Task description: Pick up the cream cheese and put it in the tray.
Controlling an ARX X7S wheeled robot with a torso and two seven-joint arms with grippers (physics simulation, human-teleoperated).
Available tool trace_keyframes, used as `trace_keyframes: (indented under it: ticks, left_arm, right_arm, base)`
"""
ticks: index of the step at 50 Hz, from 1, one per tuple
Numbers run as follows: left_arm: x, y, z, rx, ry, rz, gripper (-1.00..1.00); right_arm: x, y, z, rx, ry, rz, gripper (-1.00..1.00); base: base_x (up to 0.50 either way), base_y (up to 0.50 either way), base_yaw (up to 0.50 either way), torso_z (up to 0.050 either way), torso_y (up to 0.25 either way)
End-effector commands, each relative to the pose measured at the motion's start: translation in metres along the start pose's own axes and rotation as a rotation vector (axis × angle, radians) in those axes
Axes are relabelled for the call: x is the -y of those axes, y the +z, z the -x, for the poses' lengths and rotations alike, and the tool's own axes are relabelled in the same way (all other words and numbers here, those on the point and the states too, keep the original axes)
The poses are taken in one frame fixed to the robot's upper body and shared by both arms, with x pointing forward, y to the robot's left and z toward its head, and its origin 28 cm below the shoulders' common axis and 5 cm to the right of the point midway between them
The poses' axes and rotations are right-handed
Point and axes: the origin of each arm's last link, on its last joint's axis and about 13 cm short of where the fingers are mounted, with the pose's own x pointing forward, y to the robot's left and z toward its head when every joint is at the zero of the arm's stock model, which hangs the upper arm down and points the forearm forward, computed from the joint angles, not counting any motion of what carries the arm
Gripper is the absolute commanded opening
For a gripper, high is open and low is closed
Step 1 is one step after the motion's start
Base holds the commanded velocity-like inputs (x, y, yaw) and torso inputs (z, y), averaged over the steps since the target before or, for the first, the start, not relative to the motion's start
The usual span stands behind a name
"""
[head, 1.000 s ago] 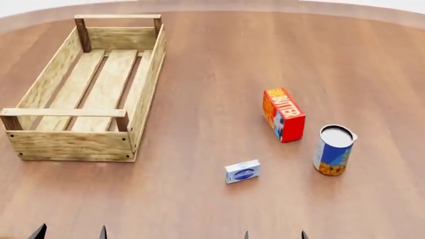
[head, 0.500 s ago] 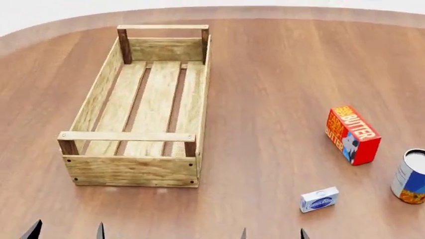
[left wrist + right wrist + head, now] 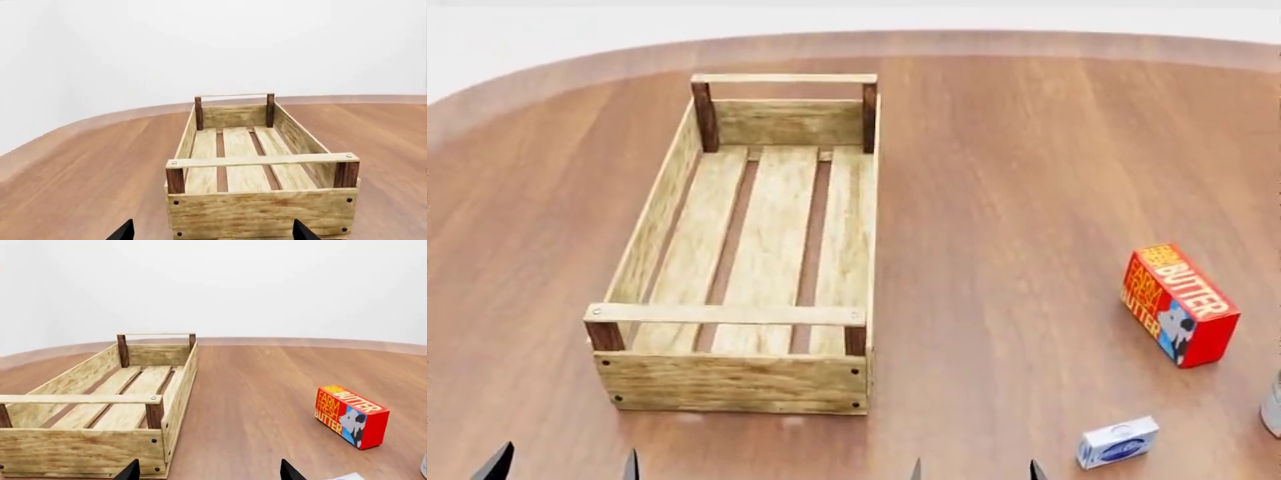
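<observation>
On the brown wooden table (image 3: 1014, 180), the tray (image 3: 681, 185) stands left of centre in the head view, its long axis running away from the robot; it is a light-wood crate with three slats on the bottom, low plank sides, dark brown corner posts and a handle bar across each end; nothing lies inside it. The cream cheese (image 3: 1118, 443) lies flat on the table near the lower right corner of that view, well apart from the tray and to its right; it is a small white and pale blue box with a dark blue oval on its face. Beyond it, farther from the robot, lies the butter box (image 3: 1178, 304), red-orange, on its side and turned at an angle; the two are near each other but not touching. A sliver of a can (image 3: 1273, 403) shows at the right edge. The left gripper (image 3: 561, 466) shows only as two dark fingertips at the bottom edge, set wide apart with nothing between them; the right gripper (image 3: 976, 470) likewise shows two dark tips, spread wide and empty, just left of the cream cheese and nearer the robot; neither touches anything. In the left wrist view the tray's near end fills the middle, directly ahead of the spread tips; in the right wrist view the tray sits to one side and the butter box to the other.
</observation>
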Motion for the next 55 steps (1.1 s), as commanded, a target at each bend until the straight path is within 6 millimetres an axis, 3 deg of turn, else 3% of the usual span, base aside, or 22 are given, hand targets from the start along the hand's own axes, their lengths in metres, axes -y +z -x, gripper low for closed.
trace_keyframes:
  ticks: [1, 55]
  left_arm:
    - [0.0003, -0.0007, -0.0003, -0.002, -0.002, -0.001, 1.0]
    - [-0.0005, -0.0023, -0.0013, -0.015, -0.004, 0.014, 1.0]
  right_arm:
    - [0.0003, -0.0004, -0.0001, -0.003, 0.001, -0.003, 1.0]
    - [0.0006, -0.0033, -0.0008, -0.007, -0.003, 0.006, 1.0]
  base:
    - [0.0, 0.0, 0.0, 0.05, 0.0]
    - [0.19, 0.0, 0.0, 0.05, 0.0]
